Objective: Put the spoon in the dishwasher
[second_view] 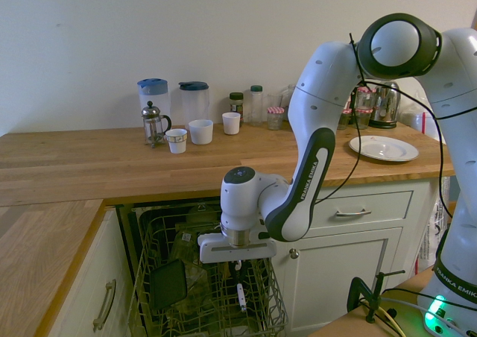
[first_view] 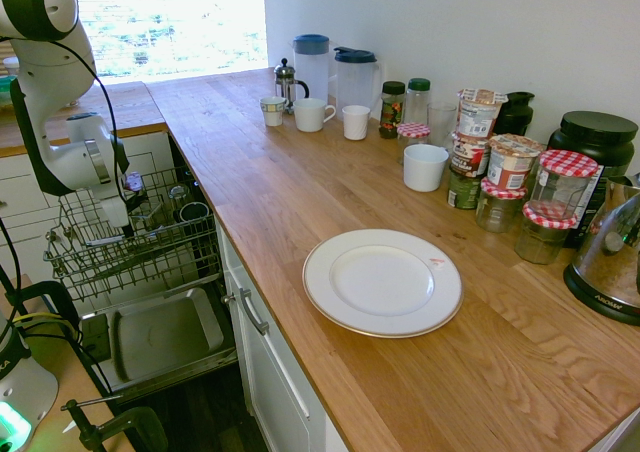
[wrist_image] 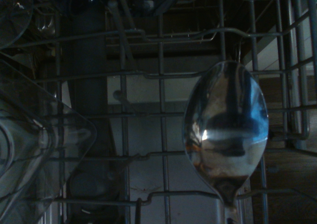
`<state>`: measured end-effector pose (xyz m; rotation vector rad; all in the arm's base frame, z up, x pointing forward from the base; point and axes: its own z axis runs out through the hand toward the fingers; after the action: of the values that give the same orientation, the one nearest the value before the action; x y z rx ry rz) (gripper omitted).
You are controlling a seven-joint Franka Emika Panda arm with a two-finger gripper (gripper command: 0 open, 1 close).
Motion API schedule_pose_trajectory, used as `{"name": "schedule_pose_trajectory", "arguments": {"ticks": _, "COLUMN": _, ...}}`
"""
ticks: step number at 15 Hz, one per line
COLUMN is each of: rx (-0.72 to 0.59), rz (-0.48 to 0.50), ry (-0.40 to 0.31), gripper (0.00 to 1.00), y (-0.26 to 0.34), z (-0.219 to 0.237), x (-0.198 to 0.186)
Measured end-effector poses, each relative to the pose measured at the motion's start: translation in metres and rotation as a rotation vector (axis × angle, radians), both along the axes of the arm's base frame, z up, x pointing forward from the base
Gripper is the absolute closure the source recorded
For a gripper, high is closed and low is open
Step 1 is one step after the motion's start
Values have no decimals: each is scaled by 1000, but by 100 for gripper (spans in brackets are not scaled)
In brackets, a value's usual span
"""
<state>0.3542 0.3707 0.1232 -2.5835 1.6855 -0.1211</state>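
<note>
jaws clenched on the spoon (second_view: pixel 241 295), pointing straight down | spoon held roughly level inside the dishwasher (second_view: pixel 153 232) wire rack, its bowl (wrist_image: pixel 226 131) just above the grid wires | white plate (first_view: pixel 382 281) and mugs (first_view: pixel 311 115) sat on the tabletop (first_view: pixel 300 192)
</note>
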Motion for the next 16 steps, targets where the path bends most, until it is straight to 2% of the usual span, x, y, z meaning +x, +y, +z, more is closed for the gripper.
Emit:
{"name": "schedule_pose_trajectory", "arguments": {"ticks": 4, "rx": 9, "rz": -11, "ry": 2, "gripper": 0, "y": -4, "z": -14, "x": 2}}
{"name": "schedule_pose_trajectory", "arguments": {"ticks": 9, "rx": 19, "rz": -16, "ry": -12, "gripper": 0, "y": -3, "z": -11, "x": 2}}
{"name": "schedule_pose_trajectory", "arguments": {"ticks": 12, "rx": 19, "rz": -11, "ry": -37, "gripper": 0, "y": -7, "z": 9, "x": -2}}
{"name": "schedule_pose_trajectory", "arguments": {"ticks": 16, "rx": -1, "rz": -3, "ry": -95, "gripper": 0, "y": -4, "z": 64, "x": -21}}
